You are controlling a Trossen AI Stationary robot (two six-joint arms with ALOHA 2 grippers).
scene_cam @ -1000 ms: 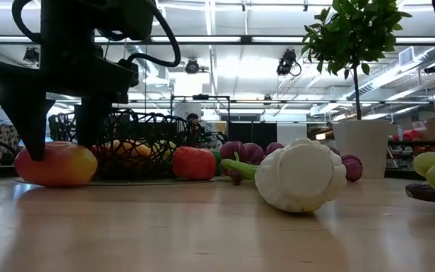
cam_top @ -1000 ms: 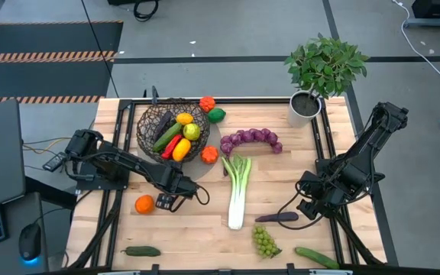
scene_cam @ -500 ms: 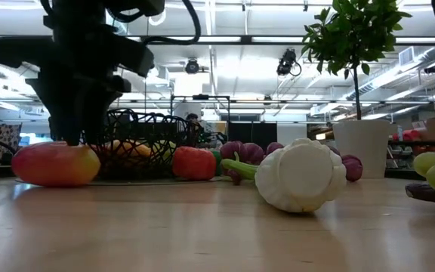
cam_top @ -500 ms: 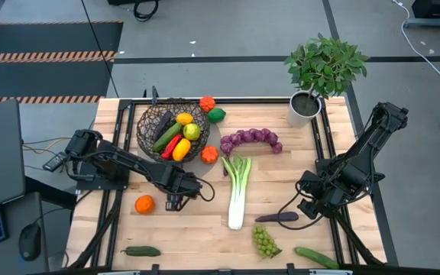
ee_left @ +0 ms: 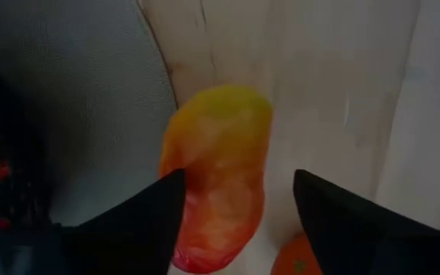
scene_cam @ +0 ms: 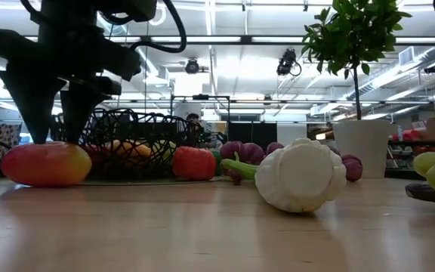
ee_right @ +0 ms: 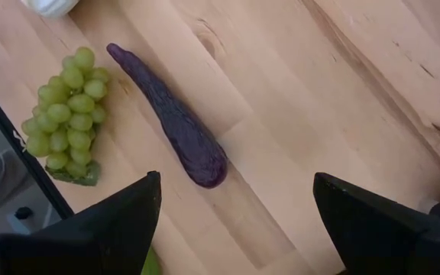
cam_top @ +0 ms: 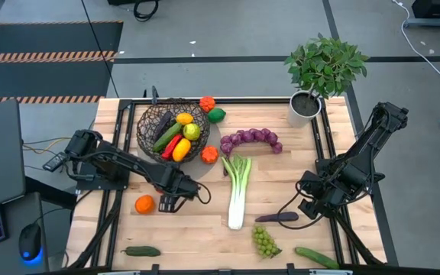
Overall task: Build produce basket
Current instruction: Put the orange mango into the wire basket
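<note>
Since half a second ago the left pincer (cam_top: 166,202) has shifted slightly toward the worktop's left edge, and in the low view the orange-red fruit (scene_cam: 35,163) now shows a little further left beneath it. The left pincer hangs low over the left half of the worktop (cam_top: 197,229), its fingers (ee_left: 128,221) spread wide on either side of that fruit (ee_left: 216,179), not pinching it. In the high view the arm hides the fruit; an orange (cam_top: 144,204) lies just beside the pincer on the side of the left edge. The basket (cam_top: 153,122) sits near the far left corner, holding a cucumber (cam_top: 166,136), a red pepper (cam_top: 170,146), a yellow pepper (cam_top: 181,149), a lemon (cam_top: 184,118) and a green apple (cam_top: 192,131). Just outside it lie an orange-red pepper (cam_top: 209,155), another at the far edge (cam_top: 207,103) and a green pepper (cam_top: 217,114). Purple onions (cam_top: 250,139) lie mid-worktop, the leek (cam_top: 238,191) below them running toward the near edge. The right pincer (cam_top: 309,200) waits near the right edge, fingers (ee_right: 121,221) spread, above the aubergine (ee_right: 173,121) and apart from it. Green grapes (cam_top: 265,241) and a cucumber (cam_top: 317,257) lie by the near edge toward the right, a small cucumber (cam_top: 141,250) near the near left corner. A potted plant (cam_top: 319,72) stands at the far right corner.
</note>
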